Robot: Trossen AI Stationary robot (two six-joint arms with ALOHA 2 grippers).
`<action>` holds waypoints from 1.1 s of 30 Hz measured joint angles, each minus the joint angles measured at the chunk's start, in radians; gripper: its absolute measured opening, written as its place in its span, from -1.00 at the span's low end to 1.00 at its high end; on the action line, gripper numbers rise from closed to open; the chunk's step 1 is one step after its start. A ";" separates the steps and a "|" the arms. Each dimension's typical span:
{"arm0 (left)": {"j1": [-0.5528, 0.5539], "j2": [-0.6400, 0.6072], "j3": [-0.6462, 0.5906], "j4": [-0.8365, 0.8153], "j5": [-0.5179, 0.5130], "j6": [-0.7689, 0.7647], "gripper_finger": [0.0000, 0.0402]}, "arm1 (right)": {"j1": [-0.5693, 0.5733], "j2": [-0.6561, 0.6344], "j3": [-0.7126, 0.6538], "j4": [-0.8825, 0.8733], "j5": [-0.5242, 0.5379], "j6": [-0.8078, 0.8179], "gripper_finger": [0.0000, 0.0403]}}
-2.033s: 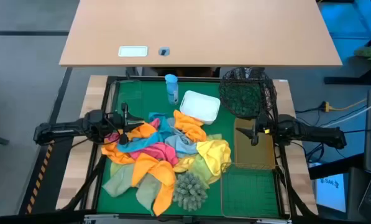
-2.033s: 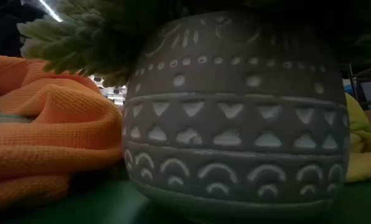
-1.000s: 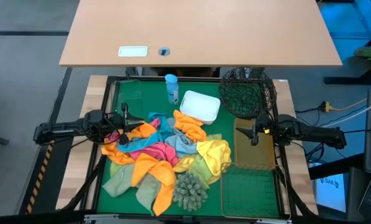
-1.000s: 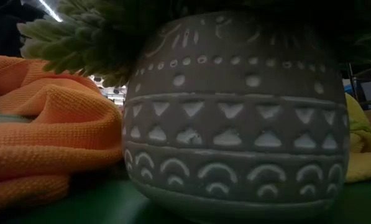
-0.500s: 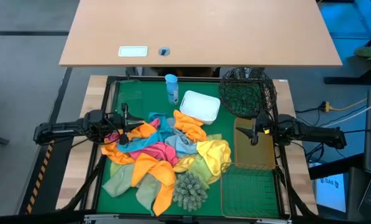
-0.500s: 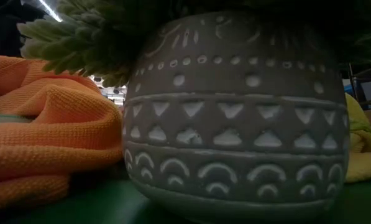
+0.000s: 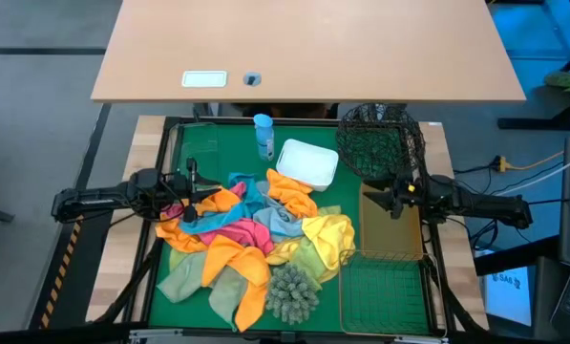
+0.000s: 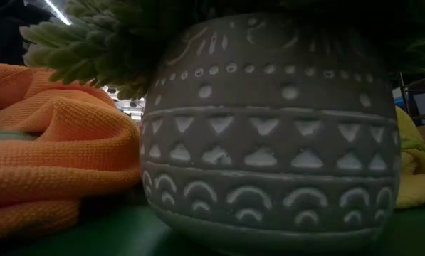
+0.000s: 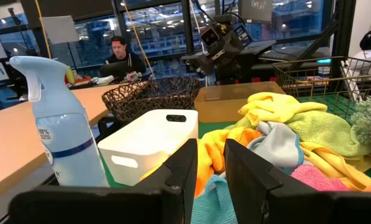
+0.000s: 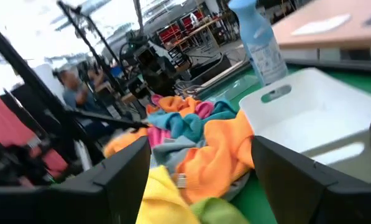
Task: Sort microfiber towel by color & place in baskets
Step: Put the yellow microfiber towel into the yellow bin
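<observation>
Taking the middle of the green mat [image 7: 200, 153] as the clock's centre and the bare tan desk [image 7: 304, 48] as 12 o'clock, the microfiber towels [image 7: 256, 234] lie in one loose heap across the centre. Orange, pink, teal, grey, yellow and pale green cloths overlap each other there.

My left hand [image 7: 191, 204] hangs at the heap's 9 o'clock edge, low over the orange and pink cloths. Past it [image 9: 210, 168] I see teal and orange cloth close in front, but the hand is not clamped on any of it.

My right hand [image 7: 395, 203] hovers at about 3 o'clock, over the far end of the solid tan-brown box. Its fingers [image 10: 126, 180] stand wide apart with nothing between them.

The gold wire basket [image 7: 385, 287] sits at about 5 o'clock, touching the tan-brown box end to end. The round black mesh basket [image 7: 380, 143] stands at 2 o'clock. The white tub [image 7: 308, 162] is at 1 o'clock, and the heap's far edge reaches just beside it. No towel shows in any of these baskets.

A blue spray bottle [image 7: 263, 134] stands upright at 12 o'clock, near the white tub. A shaggy grey-green plant [image 7: 292, 291] in a patterned grey pot [image 8: 269, 128] sits at 6 o'clock, touching the heap, with orange cloth [image 8: 55, 156] just beside the pot. Beyond the table, a person [image 9: 120, 53] sits at another desk.
</observation>
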 joint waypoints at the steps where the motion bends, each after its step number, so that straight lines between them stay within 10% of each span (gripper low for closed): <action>1: 0.000 0.000 0.000 0.000 0.000 0.000 -0.62 | 0.000 0.000 0.000 0.000 0.010 0.011 0.38; 10: 0.000 0.000 0.000 0.000 0.000 0.000 -0.62 | 0.000 0.000 0.000 0.003 0.215 0.021 0.38; 22: 0.000 0.000 0.000 0.000 0.000 0.000 -0.62 | 0.000 0.032 0.043 0.288 0.119 -0.046 0.38; 33: 0.000 0.000 0.000 0.000 0.000 -0.001 -0.62 | 0.001 0.446 0.267 0.279 -0.060 -0.062 0.38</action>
